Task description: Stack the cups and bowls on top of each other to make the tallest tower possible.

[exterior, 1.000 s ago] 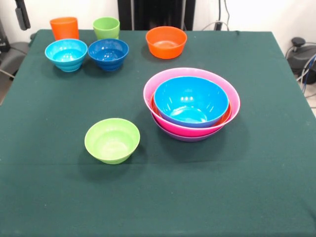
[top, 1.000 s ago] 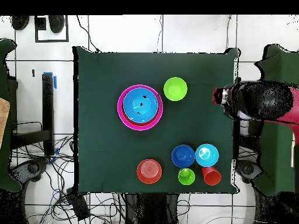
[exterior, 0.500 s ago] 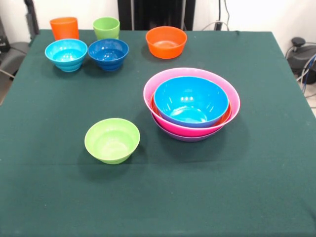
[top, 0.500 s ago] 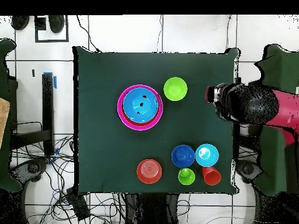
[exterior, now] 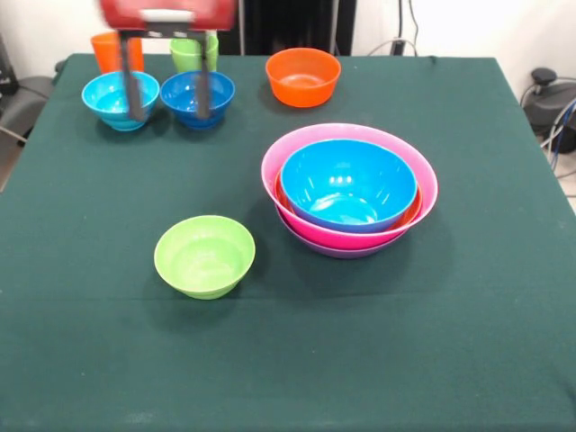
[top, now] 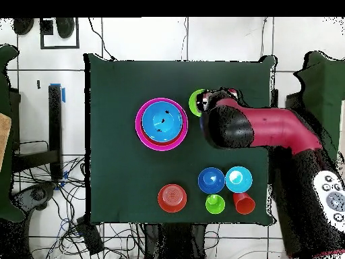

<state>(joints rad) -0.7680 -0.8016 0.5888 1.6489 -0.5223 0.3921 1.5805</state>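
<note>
The tower (exterior: 349, 191) sits upright on the green desk (exterior: 468, 342), its nested bowls opening upward, the blue bowl (exterior: 348, 184) innermost. The lime-green bowl (exterior: 204, 256) stands apart beside the tower, also mouth up. The end effector (exterior: 168, 108) hangs with its two fingers (exterior: 203, 85) spread wide, gripping nothing. In the overhead view, the arm (top: 259, 128) covers part of the lime-green bowl.

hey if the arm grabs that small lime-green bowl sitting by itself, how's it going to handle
The small lime-green bowl looks like glossy plastic, so probably light, stiff and slippery. Its sloped wall may slide out of a pinch; gripping the rim seems safer. Upright with a wide mouth, it should sooner slide than tip.
</note>
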